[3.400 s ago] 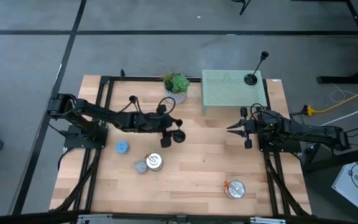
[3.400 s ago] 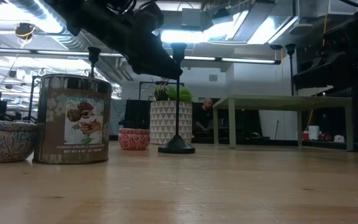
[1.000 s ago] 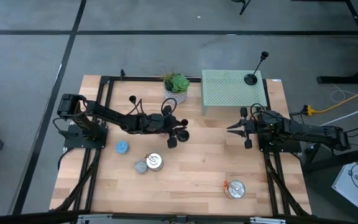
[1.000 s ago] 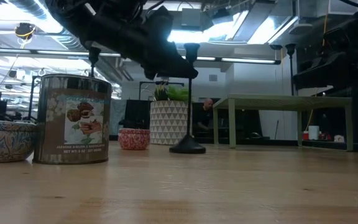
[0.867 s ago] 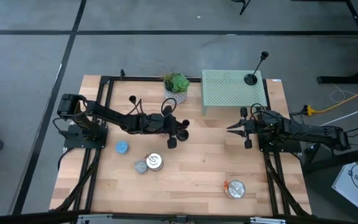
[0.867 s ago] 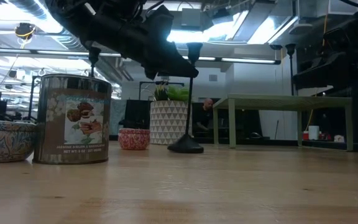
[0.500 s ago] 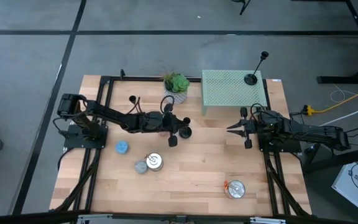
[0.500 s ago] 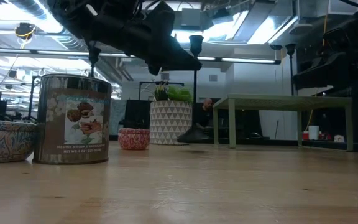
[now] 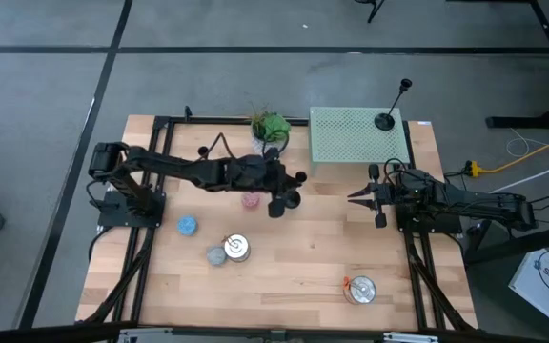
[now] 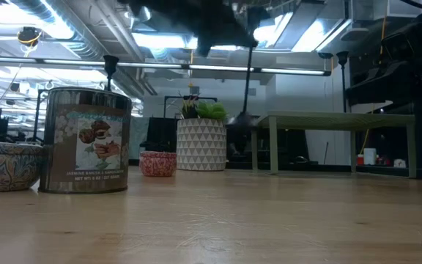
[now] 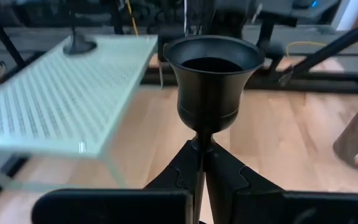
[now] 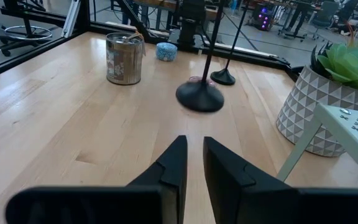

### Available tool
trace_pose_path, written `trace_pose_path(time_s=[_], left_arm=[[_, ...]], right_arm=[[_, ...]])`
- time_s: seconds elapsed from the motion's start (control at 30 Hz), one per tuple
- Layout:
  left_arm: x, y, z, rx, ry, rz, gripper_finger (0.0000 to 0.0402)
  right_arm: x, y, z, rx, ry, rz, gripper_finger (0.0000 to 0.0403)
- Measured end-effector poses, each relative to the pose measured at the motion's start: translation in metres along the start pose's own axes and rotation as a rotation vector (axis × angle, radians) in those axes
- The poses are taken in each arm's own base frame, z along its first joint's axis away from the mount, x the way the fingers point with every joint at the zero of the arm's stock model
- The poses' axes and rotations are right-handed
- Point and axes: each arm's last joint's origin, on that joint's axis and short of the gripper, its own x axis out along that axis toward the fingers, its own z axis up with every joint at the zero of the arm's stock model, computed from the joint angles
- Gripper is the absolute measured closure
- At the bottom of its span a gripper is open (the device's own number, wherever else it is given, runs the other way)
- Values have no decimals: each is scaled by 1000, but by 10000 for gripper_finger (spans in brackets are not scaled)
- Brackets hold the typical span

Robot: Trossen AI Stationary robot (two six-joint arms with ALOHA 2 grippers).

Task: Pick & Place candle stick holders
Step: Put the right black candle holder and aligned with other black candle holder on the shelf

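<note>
Hanging above the table (image 9: 313, 276), a black candle stick holder (image 11: 211, 81) is pinched at its stem by the left gripper (image 11: 202, 163), fingers pressed tight, base clear of the wood, just beside the plant pot (image 9: 272, 133). A 2nd holder (image 9: 386, 120) is seen on the green mesh stand (image 9: 351, 143); a 3rd (image 9: 203, 152) stands by the rear-left edge. The right gripper (image 12: 192, 155) is parked near the stand, fingers apart by a narrow gap, nothing betw. them.

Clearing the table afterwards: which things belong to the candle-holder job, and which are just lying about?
Job: three black stemmed candle stick holders: one in left gripper, one on green perforated stand, one near left arm.
Lying about: potted plant, two silver tins, small blue, pink, grey candles.
</note>
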Motion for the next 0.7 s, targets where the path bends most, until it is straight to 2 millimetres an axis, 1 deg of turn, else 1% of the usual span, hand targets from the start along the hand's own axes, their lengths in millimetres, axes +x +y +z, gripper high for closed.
trace_pose_path(time_s=[0.17,0.37,0.43,0.53,0.63,0.7], left_arm=[[-7,-1,40,16,-60,38,393],[-18,9,81,43,-143,108,393],[-20,13,89,68,-163,120,393],[-22,23,96,107,-187,148,393],[-21,38,101,104,-238,146,393],[-17,51,103,108,-290,125,393]], right_arm=[[0,0,0,0,0,0,349],[0,0,0,0,0,0,349],[0,0,0,0,0,0,349],[0,0,0,0,0,0,349],[0,0,0,0,0,0,349],[0,0,0,0,0,0,349]])
